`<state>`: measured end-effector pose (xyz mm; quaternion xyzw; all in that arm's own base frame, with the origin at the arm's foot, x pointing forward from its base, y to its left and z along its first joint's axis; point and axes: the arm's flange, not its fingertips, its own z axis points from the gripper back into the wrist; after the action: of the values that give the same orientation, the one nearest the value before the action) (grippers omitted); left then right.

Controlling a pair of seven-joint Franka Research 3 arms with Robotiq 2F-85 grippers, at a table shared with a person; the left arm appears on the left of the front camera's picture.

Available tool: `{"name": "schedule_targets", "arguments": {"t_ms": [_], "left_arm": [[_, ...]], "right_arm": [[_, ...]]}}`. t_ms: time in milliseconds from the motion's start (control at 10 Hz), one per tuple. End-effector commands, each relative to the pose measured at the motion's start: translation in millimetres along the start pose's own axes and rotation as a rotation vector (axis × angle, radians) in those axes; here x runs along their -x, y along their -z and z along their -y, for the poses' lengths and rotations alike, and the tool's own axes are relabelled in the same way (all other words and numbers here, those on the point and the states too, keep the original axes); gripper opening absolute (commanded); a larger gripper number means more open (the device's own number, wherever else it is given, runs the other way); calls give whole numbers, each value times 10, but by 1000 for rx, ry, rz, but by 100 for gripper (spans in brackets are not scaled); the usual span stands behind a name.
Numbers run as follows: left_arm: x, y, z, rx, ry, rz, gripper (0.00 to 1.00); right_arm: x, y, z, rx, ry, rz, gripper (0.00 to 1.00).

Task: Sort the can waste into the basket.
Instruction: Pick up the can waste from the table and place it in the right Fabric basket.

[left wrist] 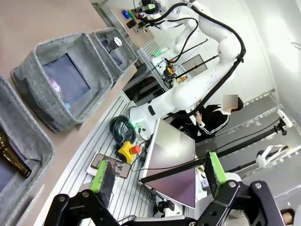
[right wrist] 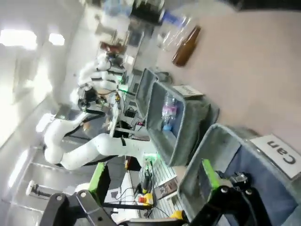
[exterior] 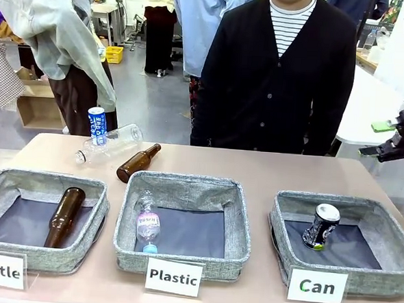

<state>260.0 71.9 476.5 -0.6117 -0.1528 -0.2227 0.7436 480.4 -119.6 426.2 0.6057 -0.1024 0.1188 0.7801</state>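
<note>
A black can (exterior: 320, 227) with a silver top leans inside the grey basket (exterior: 288, 249) signed "Can" at the right. A blue and white can (exterior: 97, 124) stands upright on the far left of the table. At the table's right edge my right gripper (exterior: 380, 140) hangs raised, well away from both cans. Its own view shows it open (right wrist: 155, 176) over the near corner of the Can basket (right wrist: 211, 141), the picture blurred. My left gripper (left wrist: 159, 170) is open off the table's near side, holding nothing, with the Can basket (left wrist: 123, 55) far off.
The middle "Plastic" basket (exterior: 131, 247) holds a clear bottle (exterior: 147, 229). The left "Bottle" basket (exterior: 90, 244) holds a brown bottle (exterior: 64, 216). A clear bottle (exterior: 110, 144) and a brown bottle (exterior: 137, 162) lie beside the blue can. A person (exterior: 282, 81) stands at the far edge.
</note>
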Motion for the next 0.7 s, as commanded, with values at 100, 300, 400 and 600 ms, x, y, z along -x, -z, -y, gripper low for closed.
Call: {"name": "schedule_targets", "arguments": {"t_ms": [100, 300, 400, 600], "left_arm": [[-16, 8, 34, 16, -11, 9, 100], [-16, 8, 34, 16, -11, 9, 100], [-16, 8, 34, 16, -11, 9, 100], [-16, 8, 34, 16, -11, 9, 100]], "right_arm": [[165, -86, -42, -78, -123, -100, 100], [165, -86, -42, -78, -123, -100, 100], [165, -86, -42, -78, -123, -100, 100], [165, -86, -42, -78, -123, -100, 100]]}}
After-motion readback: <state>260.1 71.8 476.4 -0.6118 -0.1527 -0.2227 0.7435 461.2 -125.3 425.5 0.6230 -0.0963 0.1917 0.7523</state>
